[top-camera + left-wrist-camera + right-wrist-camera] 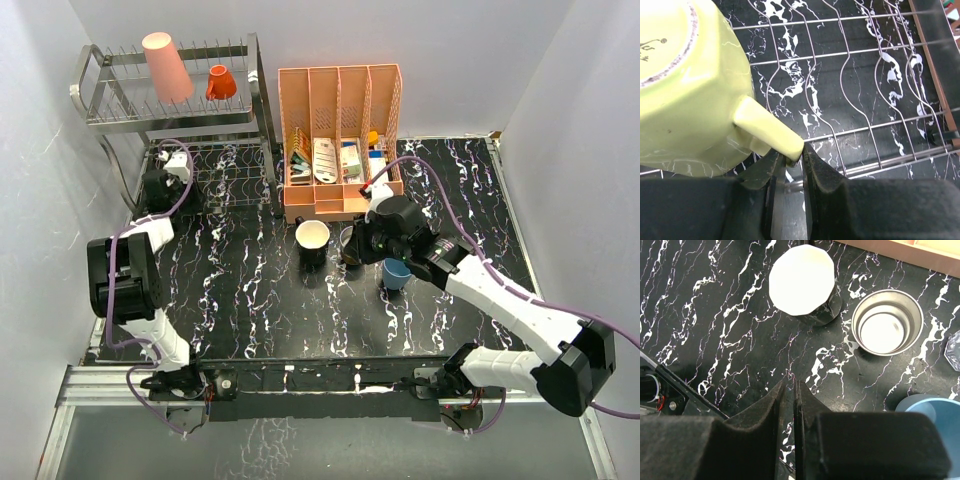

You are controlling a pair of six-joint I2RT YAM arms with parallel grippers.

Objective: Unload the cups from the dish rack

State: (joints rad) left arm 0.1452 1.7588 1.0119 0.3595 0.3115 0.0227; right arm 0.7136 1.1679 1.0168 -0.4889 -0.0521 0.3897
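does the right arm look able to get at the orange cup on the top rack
Probably: right gripper is empty, orange cup sits uncovered, though the peach organizer stands partly between.

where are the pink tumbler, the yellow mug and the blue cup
pink tumbler (167,68): top view, its side wall
yellow mug (690,100): left wrist view, its body beside the handle
blue cup (932,404): right wrist view, its inner wall
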